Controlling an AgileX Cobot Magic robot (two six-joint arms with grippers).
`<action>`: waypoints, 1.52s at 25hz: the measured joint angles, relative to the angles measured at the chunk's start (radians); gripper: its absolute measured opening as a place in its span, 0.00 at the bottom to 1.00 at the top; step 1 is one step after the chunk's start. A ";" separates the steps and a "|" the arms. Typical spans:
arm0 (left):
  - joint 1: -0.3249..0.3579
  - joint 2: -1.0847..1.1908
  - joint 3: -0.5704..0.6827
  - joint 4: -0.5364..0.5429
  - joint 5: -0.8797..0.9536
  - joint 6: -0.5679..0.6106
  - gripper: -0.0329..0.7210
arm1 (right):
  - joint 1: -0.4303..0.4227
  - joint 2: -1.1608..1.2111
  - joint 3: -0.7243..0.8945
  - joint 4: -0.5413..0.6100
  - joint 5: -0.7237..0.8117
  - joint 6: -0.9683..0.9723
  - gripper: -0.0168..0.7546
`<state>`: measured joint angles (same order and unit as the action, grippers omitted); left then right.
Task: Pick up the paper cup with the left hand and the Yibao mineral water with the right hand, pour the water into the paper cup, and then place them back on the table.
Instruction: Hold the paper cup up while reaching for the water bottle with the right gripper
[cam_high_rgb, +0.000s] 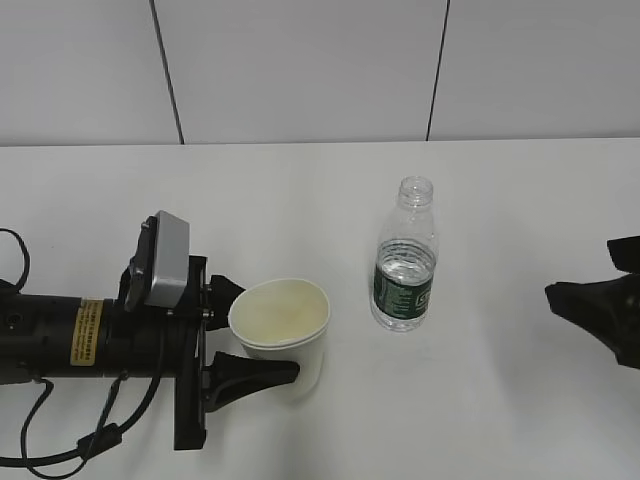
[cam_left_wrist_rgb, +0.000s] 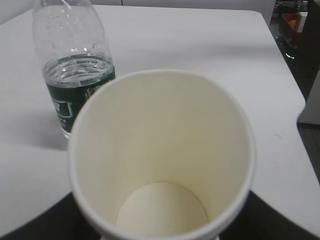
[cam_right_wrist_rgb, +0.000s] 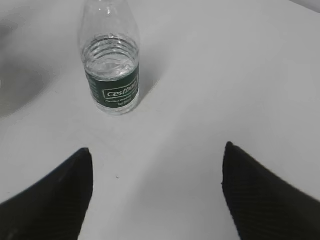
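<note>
The cream-white paper cup (cam_high_rgb: 282, 325) sits between the fingers of my left gripper (cam_high_rgb: 268, 330), which is shut on its sides and squeezes the rim slightly oval. The left wrist view looks straight into the empty cup (cam_left_wrist_rgb: 162, 165). I cannot tell whether its base touches the table (cam_high_rgb: 500, 400). The Yibao bottle (cam_high_rgb: 405, 262) stands upright and capless, partly filled, right of the cup and apart from it; it also shows in the left wrist view (cam_left_wrist_rgb: 75, 75). My right gripper (cam_high_rgb: 580, 268) is open and empty at the right edge, well short of the bottle (cam_right_wrist_rgb: 111, 65).
The white tabletop runs back to a pale panelled wall (cam_high_rgb: 300, 70). A black cable (cam_high_rgb: 60, 440) trails from the left arm at the lower left. The table's far edge and dark floor show in the left wrist view (cam_left_wrist_rgb: 300, 125).
</note>
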<state>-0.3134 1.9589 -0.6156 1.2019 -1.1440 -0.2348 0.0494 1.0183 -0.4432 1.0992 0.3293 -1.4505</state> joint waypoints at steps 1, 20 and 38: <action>0.000 0.000 0.000 0.000 0.000 0.000 0.62 | 0.000 0.000 -0.009 -0.044 0.000 0.057 0.79; 0.000 0.000 0.000 0.000 0.000 0.000 0.62 | 0.169 0.000 0.022 -0.594 -0.375 0.724 0.79; 0.000 0.000 0.000 0.000 0.000 0.000 0.62 | 0.196 0.013 0.158 -1.342 -0.678 1.497 0.77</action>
<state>-0.3134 1.9589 -0.6156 1.2019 -1.1440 -0.2348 0.2453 1.0315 -0.2850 -0.2430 -0.3486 0.0465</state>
